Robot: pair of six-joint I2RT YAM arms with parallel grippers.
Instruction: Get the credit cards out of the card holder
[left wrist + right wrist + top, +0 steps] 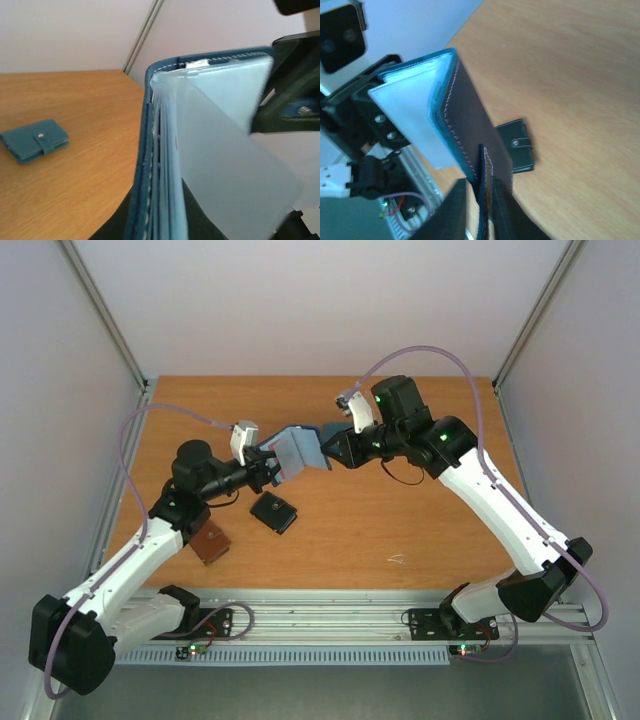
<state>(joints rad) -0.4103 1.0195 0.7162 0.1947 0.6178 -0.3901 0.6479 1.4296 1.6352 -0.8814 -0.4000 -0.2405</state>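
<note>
The card holder is blurred and cut off at the bottom edge.

I'm seeing a wooden table: black wallet left of middle, brown flat thing nearer, teal wallet farther back.

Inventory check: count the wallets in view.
4: the card holder held between left gripper and right gripper; black wallet and teal wallet lying on the table; brown wallet, probably, beside the left arm. Others could be hidden.

I see matt, stitched leather on the card holder, frosted plastic pockets; the table at lower left is smooth wood grain.
</note>
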